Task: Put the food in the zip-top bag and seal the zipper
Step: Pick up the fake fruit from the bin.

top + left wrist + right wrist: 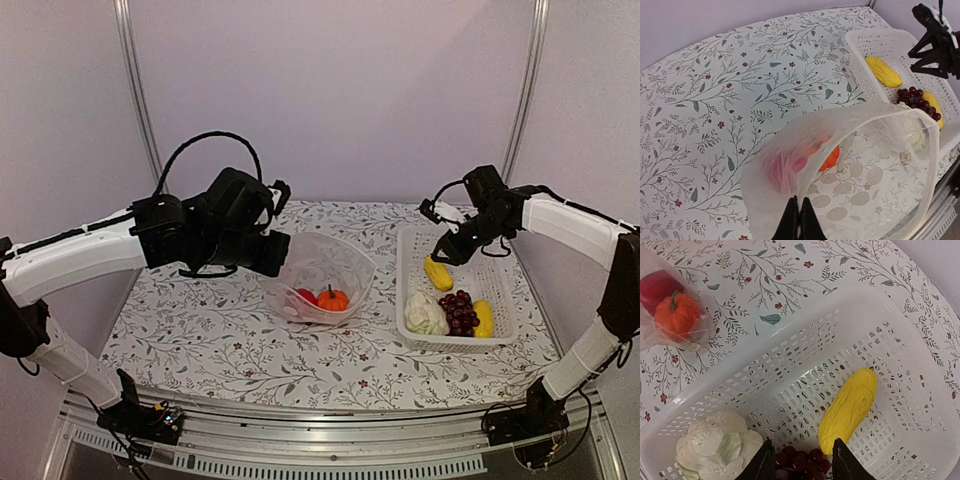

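Currently, your left tool [799,220] grips the soft, crinkly bag [880,150] by its rim; your right tool [802,442] hangs partly open near the grapes [801,459]: likely light, knobbly, take them centrally.

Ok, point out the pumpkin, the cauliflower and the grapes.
pumpkin [333,298], top view, on its orange body.
cauliflower [715,447], right wrist view, on its pale green middle.
grapes [459,312], top view, on the middle of the bunch.
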`<action>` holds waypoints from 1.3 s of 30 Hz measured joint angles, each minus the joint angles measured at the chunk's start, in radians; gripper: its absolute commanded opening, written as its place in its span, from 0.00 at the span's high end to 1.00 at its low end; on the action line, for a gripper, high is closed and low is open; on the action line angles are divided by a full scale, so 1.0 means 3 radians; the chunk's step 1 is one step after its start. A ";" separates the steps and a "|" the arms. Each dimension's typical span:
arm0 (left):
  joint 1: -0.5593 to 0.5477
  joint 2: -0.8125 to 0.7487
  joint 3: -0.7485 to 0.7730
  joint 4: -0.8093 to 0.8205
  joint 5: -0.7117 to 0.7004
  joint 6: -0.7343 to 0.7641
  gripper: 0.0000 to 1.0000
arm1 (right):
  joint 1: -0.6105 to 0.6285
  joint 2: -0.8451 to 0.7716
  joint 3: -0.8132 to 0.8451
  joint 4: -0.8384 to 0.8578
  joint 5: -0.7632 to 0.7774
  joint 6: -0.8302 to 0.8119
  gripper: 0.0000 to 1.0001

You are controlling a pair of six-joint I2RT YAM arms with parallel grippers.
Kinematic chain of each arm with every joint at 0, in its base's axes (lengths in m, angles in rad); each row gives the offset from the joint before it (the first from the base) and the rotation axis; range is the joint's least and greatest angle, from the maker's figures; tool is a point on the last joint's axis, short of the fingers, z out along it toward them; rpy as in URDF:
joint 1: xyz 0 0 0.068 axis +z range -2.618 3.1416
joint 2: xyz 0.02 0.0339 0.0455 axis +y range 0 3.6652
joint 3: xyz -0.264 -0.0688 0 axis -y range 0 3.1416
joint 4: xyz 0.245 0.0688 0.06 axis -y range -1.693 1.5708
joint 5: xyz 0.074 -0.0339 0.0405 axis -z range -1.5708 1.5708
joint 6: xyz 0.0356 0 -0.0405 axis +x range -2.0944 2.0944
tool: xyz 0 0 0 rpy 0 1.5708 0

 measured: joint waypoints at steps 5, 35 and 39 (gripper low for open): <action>0.0003 0.0009 0.0001 0.0003 0.0010 0.0000 1.00 | -0.0032 0.0361 -0.0001 0.0140 0.0308 0.0248 0.56; 0.0009 0.0018 -0.0046 0.0010 0.0041 -0.0003 1.00 | -0.0207 0.1448 0.0381 0.0327 0.0905 0.0746 0.64; 0.0010 0.0018 -0.0053 0.0010 0.0048 -0.0013 1.00 | -0.0211 0.1441 0.0381 0.0327 0.0904 0.0758 0.67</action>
